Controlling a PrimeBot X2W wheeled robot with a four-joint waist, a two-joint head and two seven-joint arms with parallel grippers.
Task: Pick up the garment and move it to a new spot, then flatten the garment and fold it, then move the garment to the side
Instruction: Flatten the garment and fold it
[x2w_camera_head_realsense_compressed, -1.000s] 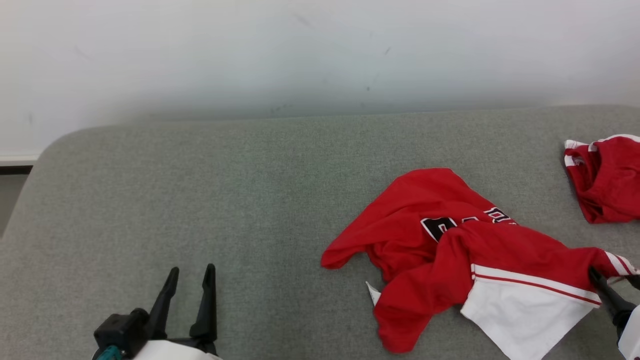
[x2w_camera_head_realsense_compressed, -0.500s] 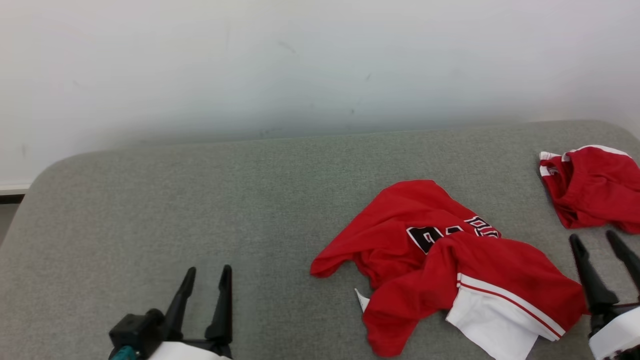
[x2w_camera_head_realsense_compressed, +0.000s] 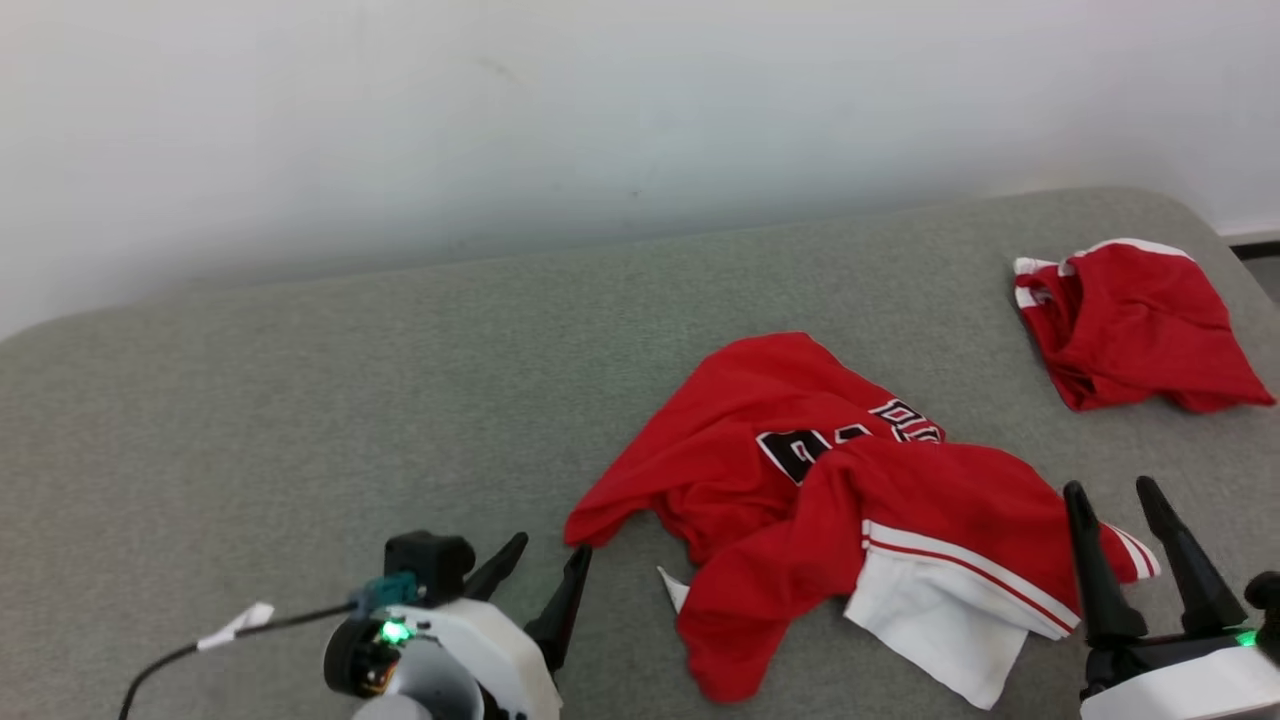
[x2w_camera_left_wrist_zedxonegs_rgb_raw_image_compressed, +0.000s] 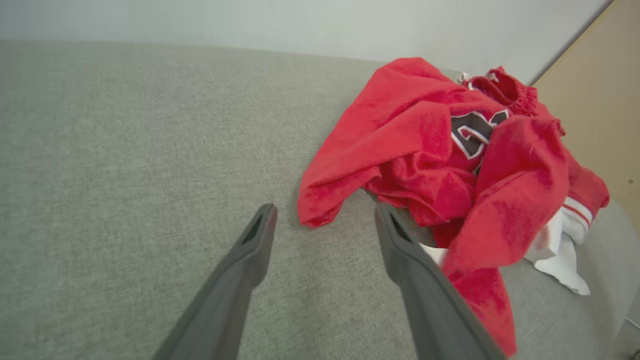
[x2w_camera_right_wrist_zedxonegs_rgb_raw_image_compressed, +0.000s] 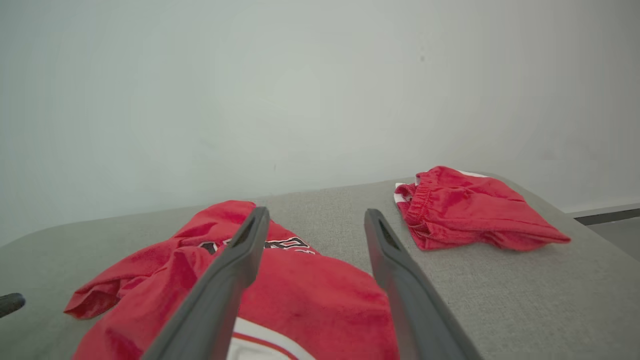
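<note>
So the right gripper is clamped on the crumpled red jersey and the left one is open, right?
No: the right gripper is open, gripping nothing, as the right wrist view shows. The crumpled red jersey lies loose, and the left gripper is open.

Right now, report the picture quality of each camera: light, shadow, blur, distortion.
Head view: soft even light, no glare, only a faint shadow under the shirt; the foot of the wall looks hazy. Left wrist view: wide-angle bending of the grey surface, and the shirt's white part a bit smeared. Right wrist view: the right gripper's fingers are soft up close, the shorts sharp.
</note>
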